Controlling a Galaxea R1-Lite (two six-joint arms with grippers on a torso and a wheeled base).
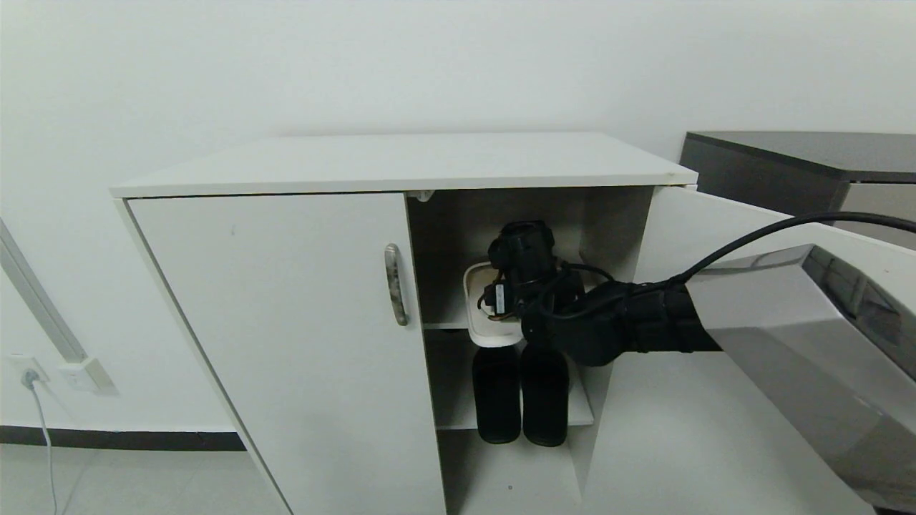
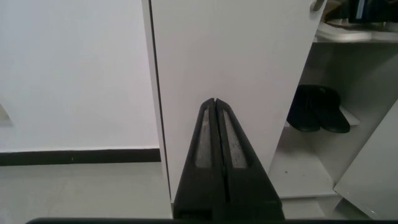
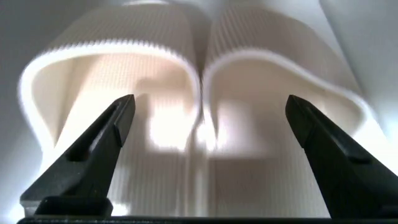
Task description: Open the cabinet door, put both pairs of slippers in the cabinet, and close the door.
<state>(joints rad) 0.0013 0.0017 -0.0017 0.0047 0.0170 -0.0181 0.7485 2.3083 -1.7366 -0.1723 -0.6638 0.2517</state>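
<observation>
— Starting with the white cabinet (image 1: 401, 168), how are its doors set?

— The right door (image 1: 715, 229) is swung open. The left door (image 1: 286, 322), with its metal handle (image 1: 394, 284), is shut.

— Where are the slippers found?

— The white slippers (image 1: 478, 315) are laid side by side on the upper shelf (image 1: 444, 325), at its front edge. The black slippers (image 1: 520, 400) are laid side by side on the lower shelf (image 1: 583, 418), and their ends are seen jutting past its front.

— How is the right gripper (image 3: 209, 102) set?

— It is held inside the upper compartment with its fingers spread wide. The white pair is seen between them and just ahead, with the openings turned toward it. Whether anything is touched cannot be told.

— And the left gripper (image 2: 214, 102)?

— It is held low before the shut left door, with its fingers pressed together and nothing gripped.
</observation>
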